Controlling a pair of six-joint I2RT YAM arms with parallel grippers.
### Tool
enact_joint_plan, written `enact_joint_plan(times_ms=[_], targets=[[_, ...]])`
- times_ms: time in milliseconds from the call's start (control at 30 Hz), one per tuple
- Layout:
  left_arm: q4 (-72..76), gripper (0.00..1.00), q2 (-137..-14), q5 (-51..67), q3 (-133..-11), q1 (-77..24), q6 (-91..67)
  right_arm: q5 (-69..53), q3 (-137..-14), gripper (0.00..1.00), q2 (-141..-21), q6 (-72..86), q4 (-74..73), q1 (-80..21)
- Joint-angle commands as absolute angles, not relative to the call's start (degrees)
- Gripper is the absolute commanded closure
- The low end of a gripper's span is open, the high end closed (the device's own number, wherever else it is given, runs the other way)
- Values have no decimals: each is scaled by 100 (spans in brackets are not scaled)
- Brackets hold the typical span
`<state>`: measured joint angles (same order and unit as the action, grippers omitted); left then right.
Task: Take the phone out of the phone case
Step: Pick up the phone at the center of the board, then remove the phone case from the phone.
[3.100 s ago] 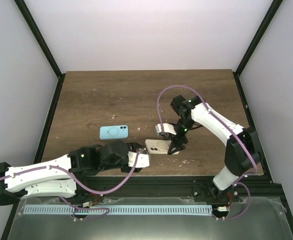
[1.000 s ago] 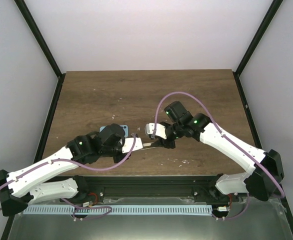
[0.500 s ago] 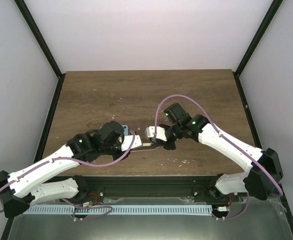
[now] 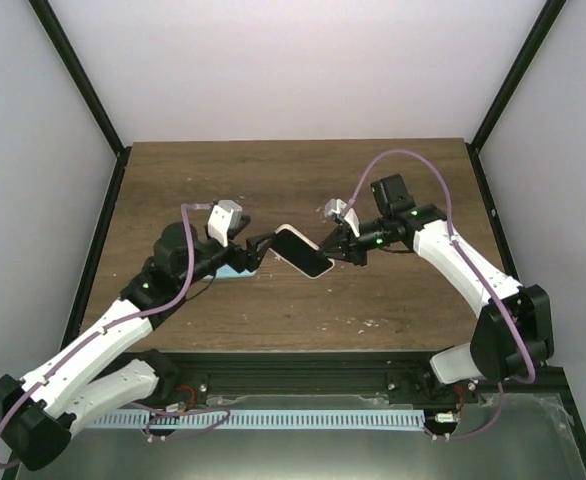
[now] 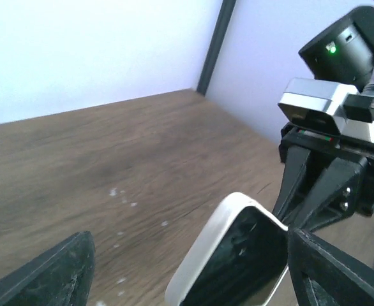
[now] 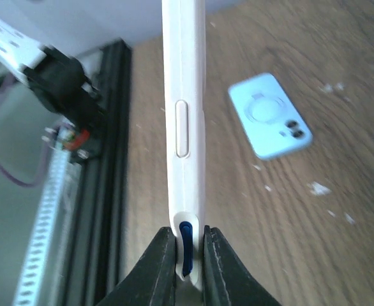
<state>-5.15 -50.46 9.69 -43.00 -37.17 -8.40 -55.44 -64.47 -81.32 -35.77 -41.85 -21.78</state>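
Note:
A phone (image 4: 303, 250) with a dark screen sits in a cream-white case and hangs tilted above the table. My right gripper (image 4: 331, 252) is shut on its right end. In the right wrist view the case (image 6: 186, 127) shows edge-on between the closed fingers (image 6: 189, 245), with blue showing through a side cutout. My left gripper (image 4: 256, 250) stands open at the phone's left end. In the left wrist view the phone (image 5: 235, 261) lies between the spread fingers (image 5: 46, 274), close to the right one, and I cannot tell whether it touches.
A light blue phone case (image 6: 270, 115) lies back-up on the wooden table (image 4: 273, 180), partly hidden under my left gripper in the top view (image 4: 235, 270). A black frame rail (image 4: 303, 365) runs along the near edge.
My left gripper has let go of the phone and opened wide, moving away from the near edge. The phone has been lifted up and away from the near edge.

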Motion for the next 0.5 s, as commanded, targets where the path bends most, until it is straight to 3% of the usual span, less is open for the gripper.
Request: enact_joint_plan(times_ms=[0,167,333,467], targets=[[1514,17,-5069,1532,-3850,-3663,-2515,-7176,-6578,99,-7759,-2644,-3586,-2160],[2206,21,-5185,1751,-3609,-3654,-2986,-7990,-6589,99,-7788,-2116,-3348,-2118],[3030,45,-5362,3067,-3504,-3648,-3283,-8143,-6605,99,-7838,-1895,-3186,-2118],[3372,54,-5344,3386,-3428,-3652,-3388,-8233,-6547,99,-7864,-1857,-3126,-2110]])
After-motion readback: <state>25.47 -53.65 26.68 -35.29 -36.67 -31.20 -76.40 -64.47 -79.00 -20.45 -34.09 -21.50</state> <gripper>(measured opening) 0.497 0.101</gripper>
